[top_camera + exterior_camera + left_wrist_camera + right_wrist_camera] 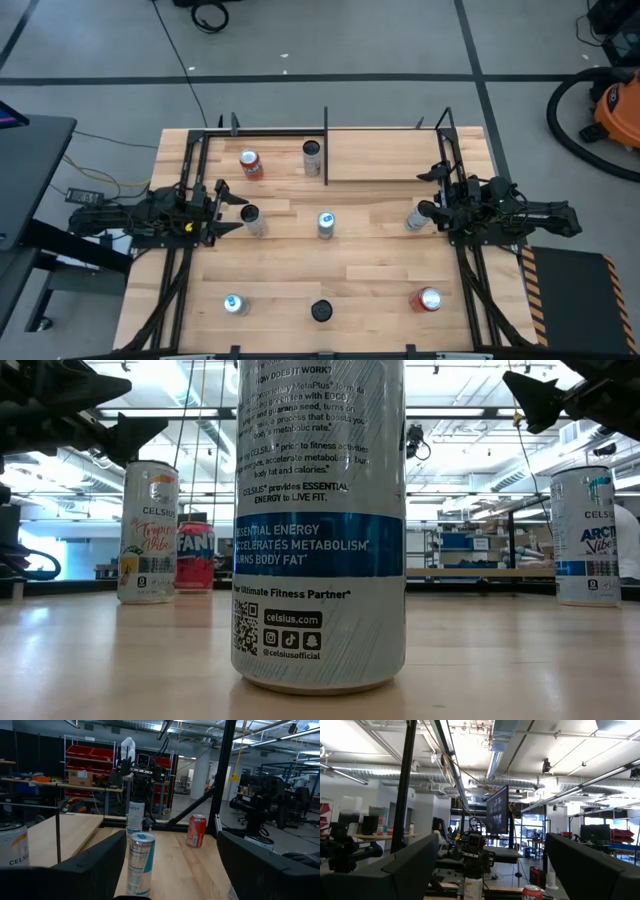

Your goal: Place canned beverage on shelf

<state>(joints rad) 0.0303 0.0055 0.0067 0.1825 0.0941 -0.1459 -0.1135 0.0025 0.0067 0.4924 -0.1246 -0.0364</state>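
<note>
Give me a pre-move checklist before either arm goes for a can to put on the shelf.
1. Left gripper open beside the silver can: ok.
2. Right gripper open by the pale can: ok.
3. Any can gripped: not ok, none held.
4. Pale wood shelf panel with black rod edging free of cans: ok.
5. Dark-topped can standing just outside the shelf edge, in the way: cannot tell.

Planked wooden table [370, 270], pale shelf [385, 157], 8 cans
</note>
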